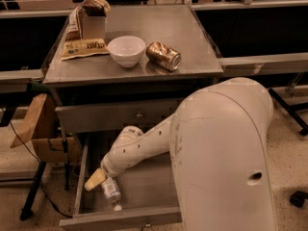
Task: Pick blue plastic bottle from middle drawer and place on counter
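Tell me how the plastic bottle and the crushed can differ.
The plastic bottle lies in the middle drawer, beside the gripper; the crushed can lies on the counter. The bottle is clear with a white cap; the can is brown-gold metal. Both lie on their sides.

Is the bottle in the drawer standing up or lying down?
Lying down: the bottle rests flat on the drawer floor, cap toward front. The gripper is at its back end.

The surface point(192, 32) holds one bowl point(126, 49), one crushed can point(163, 56), one snack bag point(84, 47); the middle drawer point(115, 219) holds one blue plastic bottle point(111, 190), one gripper point(95, 180).
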`<action>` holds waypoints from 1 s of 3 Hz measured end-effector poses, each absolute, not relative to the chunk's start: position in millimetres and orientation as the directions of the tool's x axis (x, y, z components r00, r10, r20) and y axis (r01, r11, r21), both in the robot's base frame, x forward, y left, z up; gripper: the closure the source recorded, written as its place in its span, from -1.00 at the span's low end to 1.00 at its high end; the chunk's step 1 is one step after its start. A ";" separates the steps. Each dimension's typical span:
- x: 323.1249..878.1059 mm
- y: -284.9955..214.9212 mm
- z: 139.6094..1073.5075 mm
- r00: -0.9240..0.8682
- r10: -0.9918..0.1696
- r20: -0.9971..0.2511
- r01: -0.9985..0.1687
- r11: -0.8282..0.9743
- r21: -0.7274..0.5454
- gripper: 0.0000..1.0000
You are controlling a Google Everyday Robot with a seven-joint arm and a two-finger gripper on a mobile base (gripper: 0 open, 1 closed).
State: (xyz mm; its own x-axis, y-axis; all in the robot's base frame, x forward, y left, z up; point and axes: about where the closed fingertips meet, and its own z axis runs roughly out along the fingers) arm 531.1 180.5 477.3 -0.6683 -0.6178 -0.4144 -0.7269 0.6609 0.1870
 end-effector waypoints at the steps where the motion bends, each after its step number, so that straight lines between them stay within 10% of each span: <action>1: 539.8 175.9 447.9 -0.680 -0.627 -0.380 -0.717 0.677 0.165 -1.00; 3: 541.6 174.4 392.7 -0.739 -0.603 -0.299 -0.665 0.724 0.183 -1.00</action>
State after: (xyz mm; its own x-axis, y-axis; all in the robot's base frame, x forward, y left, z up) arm 541.6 174.4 392.7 -0.7392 -0.6033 -0.2994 -0.6650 0.7240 0.1831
